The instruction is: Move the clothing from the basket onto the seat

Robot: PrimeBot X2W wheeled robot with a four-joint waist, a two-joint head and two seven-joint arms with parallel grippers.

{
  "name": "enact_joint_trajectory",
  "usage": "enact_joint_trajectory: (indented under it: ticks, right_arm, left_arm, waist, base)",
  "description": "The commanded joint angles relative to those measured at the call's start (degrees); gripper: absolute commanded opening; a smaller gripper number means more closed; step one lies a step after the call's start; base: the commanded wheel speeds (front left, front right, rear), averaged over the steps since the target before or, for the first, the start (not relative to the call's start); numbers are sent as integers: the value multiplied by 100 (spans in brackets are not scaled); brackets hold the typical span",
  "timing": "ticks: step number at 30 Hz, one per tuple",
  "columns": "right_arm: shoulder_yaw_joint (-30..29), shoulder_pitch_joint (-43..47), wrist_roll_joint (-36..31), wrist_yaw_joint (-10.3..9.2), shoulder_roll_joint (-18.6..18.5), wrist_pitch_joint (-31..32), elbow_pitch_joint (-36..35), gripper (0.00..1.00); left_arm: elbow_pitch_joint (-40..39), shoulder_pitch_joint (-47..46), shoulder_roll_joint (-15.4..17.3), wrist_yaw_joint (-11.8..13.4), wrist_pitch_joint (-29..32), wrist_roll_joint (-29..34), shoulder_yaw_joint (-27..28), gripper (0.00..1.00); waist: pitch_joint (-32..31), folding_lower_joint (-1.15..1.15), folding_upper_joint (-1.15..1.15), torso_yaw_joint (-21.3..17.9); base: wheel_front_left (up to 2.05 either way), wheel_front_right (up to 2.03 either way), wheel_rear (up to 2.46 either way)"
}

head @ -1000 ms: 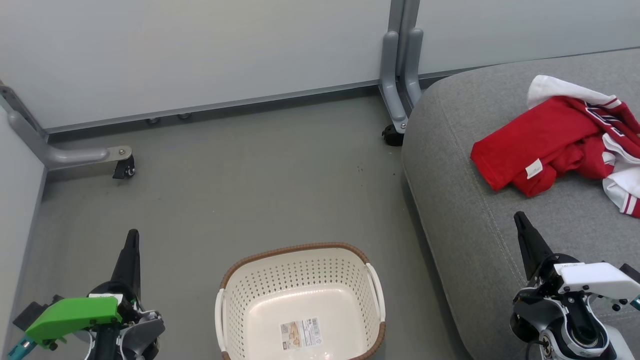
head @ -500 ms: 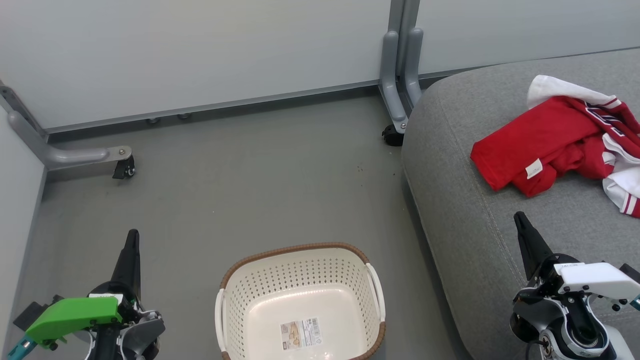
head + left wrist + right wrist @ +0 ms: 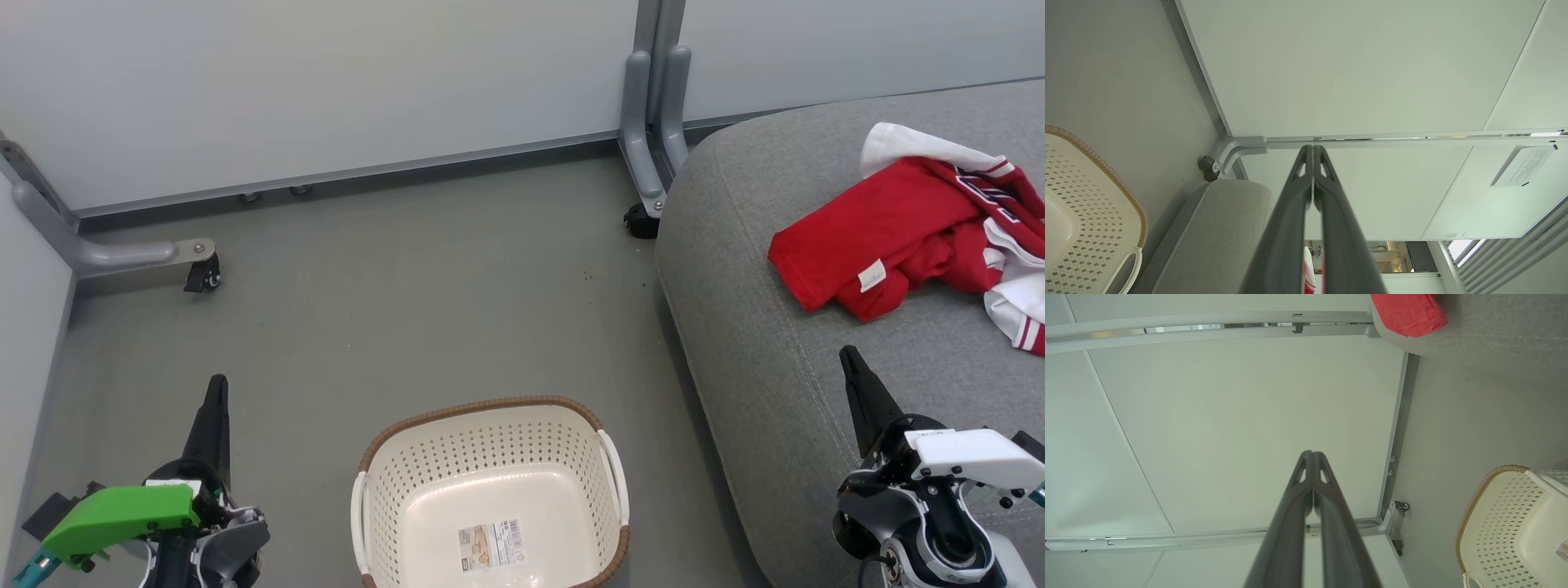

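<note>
The red and white clothing (image 3: 914, 233) lies crumpled on the light-grey seat (image 3: 784, 384) at the right; a red corner of the clothing (image 3: 1408, 314) shows in the right wrist view. The cream basket (image 3: 490, 498) stands on the floor at the bottom centre, with nothing inside but a sticker on its base; the basket (image 3: 1081, 212) and seat (image 3: 1216, 232) appear in the left wrist view too. My left gripper (image 3: 216, 384) is shut at the lower left, holding nothing. My right gripper (image 3: 849, 355) is shut over the seat's front part, below the clothing and apart from it.
Pale partition panels (image 3: 326, 82) close off the back and left, standing on grey feet with castors (image 3: 204, 273) (image 3: 641, 220). Grey floor (image 3: 408, 294) stretches between the panels, basket and seat.
</note>
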Motion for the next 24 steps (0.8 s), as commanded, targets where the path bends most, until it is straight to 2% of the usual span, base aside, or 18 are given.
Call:
enact_joint_trajectory:
  ticks: [1, 24]
  right_arm:
    - [-22, -46, -39, 2, 8, 41, 13, 0]
    - [-48, -48, -56, 2, 23, 50, 15, 0]
  left_arm:
    - [7, -80, 11, -32, 14, 30, 29, 0]
    - [7, -83, -4, -32, 38, 48, 51, 0]
  waist:
    - [0, 0, 0, 0]
    - [0, 0, 0, 0]
  base:
    - [0, 0, 0]
    - [0, 0, 0]
